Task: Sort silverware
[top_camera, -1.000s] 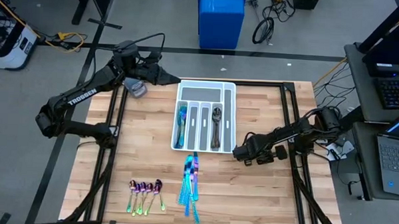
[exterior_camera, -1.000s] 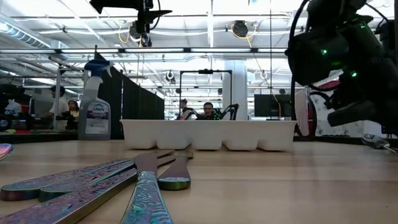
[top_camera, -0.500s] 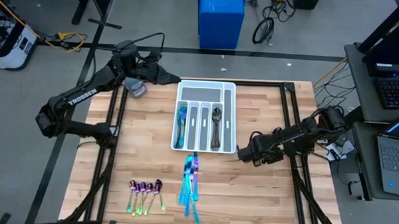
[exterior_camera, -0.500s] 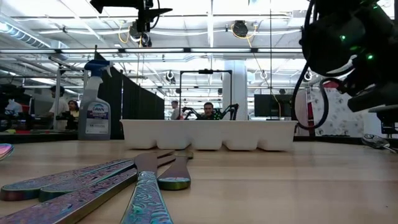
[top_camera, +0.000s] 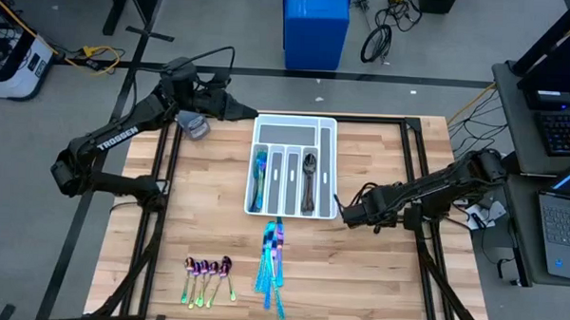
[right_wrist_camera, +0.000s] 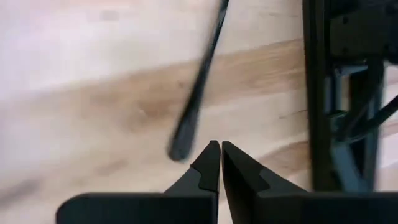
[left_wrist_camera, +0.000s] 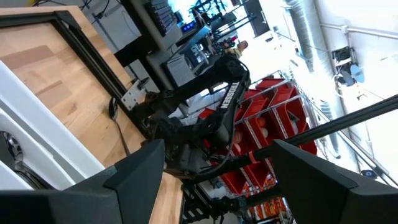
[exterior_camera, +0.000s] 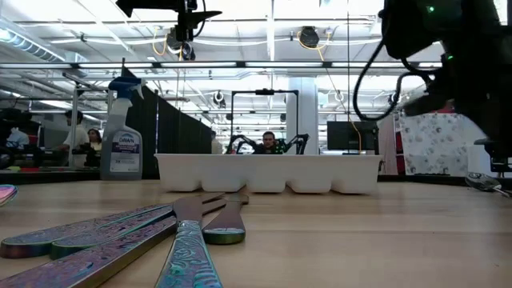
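**Sorting table, contents left to right**

1. Left gripper [top_camera: 247, 112]: far side, raised off the table at the far-left corner of the white tray [top_camera: 296, 120]. Fingers spread wide, nothing between them. Waiting.
2. Small rainbow spoons [top_camera: 208, 274]: a row on the wooden table [top_camera: 376, 277], near-left, well apart from the tray. Unsorted.
3. Teal forks [top_camera: 260, 178]: lying lengthwise in the tray's leftmost long compartment. Sorted.
4. Iridescent knives [top_camera: 273, 262]: a tight bundle on the table just near of the tray, overlapping one another. Unsorted.
5. Dark spoons [top_camera: 309, 183]: in a long compartment toward the tray's right. Sorted.
6. Stray dark utensil [right_wrist_camera: 193, 99]: slim, lying on bare wood just right of the tray; another dark spoon, its bowl by the table frame.
7. Right gripper [top_camera: 343, 214]: low, just beside the tray's near-right corner. Fingers pressed together, holding nothing; the stray utensil's end lies just beyond its tips.

**Handling note (judgement).** The step in hand appears to be fetching item 6 for the dark-spoon compartment.
- The fingers need to part before descending.
- The jaws should straddle the handle crosswise, not along it, since a flat thin handle on wood slips out of a lengthwise pinch.
- Gripping near mid-handle should keep it level in transit.
- The tray wall is close, so approach from the open right side to avoid nudging the tray.
- Release low, lined up with the compartment.
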Tool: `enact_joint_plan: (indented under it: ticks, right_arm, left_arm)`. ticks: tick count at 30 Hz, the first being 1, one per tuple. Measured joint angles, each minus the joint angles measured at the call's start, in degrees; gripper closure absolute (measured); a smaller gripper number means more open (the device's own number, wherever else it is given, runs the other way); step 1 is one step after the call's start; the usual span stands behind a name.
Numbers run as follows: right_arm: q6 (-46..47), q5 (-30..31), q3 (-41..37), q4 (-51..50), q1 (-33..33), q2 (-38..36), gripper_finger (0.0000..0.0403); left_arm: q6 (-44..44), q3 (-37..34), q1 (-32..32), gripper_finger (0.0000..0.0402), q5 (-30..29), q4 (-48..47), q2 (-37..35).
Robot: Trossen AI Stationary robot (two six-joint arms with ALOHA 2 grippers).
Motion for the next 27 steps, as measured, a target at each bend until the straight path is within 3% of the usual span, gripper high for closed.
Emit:
enact_joint_plan:
  ticks: [6, 13, 17, 22, 27]
  right_arm:
    - [6.9, 4.3, 0.0, 1.4, -1.9, 0.8, 0.0403]
    - [-1.9, 10.8, 0.1, 10.0, -3.5, 0.0, 0.0403]
    - [-6.1, 19.1, 0.3, 16.2, -4.0, -0.4, 0.0403]
    - [-18.3, 26.6, 0.3, 26.4, -6.1, -1.5, 0.0403]
    - [-39.7, 28.4, 0.3, 39.4, -11.0, -5.2, 0.0403]
  left_arm:
    - [0.1, 0.0, 0.0, 0.0123, 0.0, 0.0, 0.0]
    - [0.3, 0.0, 0.0, 0.0123, 0.0, 0.0, 0.0]
    - [0.0, 0.0, 0.0, 0.0123, 0.0, -0.3, 0.0]
    - [0.2, 0.0, 0.0, 0.0123, 0.0, -1.4, 0.0]
    - [1.3, 0.0, 0.0, 0.0123, 0.0, -1.7, 0.0]
